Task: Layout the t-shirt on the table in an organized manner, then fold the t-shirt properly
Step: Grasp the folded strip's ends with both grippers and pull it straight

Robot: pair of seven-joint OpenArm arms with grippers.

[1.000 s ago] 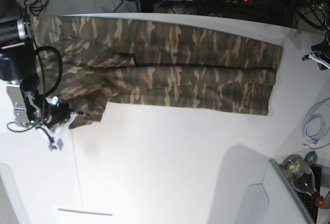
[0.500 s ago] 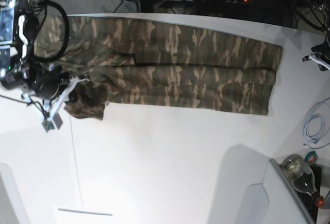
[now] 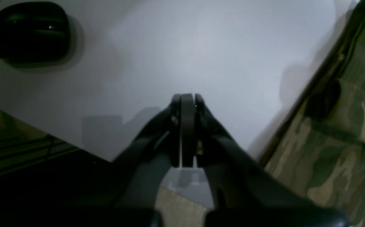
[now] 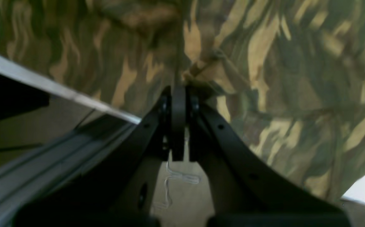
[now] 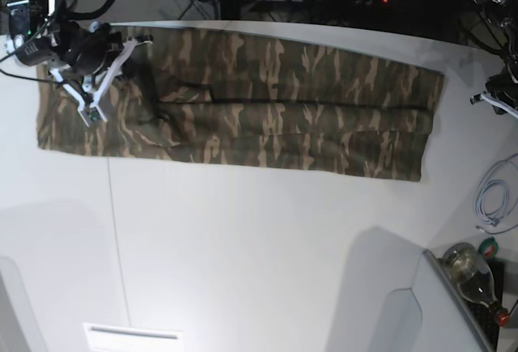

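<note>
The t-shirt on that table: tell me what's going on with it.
The t-shirt lies as a long camouflage band across the far part of the white table. The right gripper is over its end on the base view's left, shut, with cloth bunched at its tips. The left gripper is shut on nothing, over bare table beside the shirt's other end.

Base cam overhead on table (image 5: 243, 247); wrist cams close, both share t-shirt (image 5: 267, 105) w/ it

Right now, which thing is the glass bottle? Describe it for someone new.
Start from the white table and go to its near right corner in the base view. The glass bottle lies beside it, clear with a red cap, next to a coiled pale cable.
</note>
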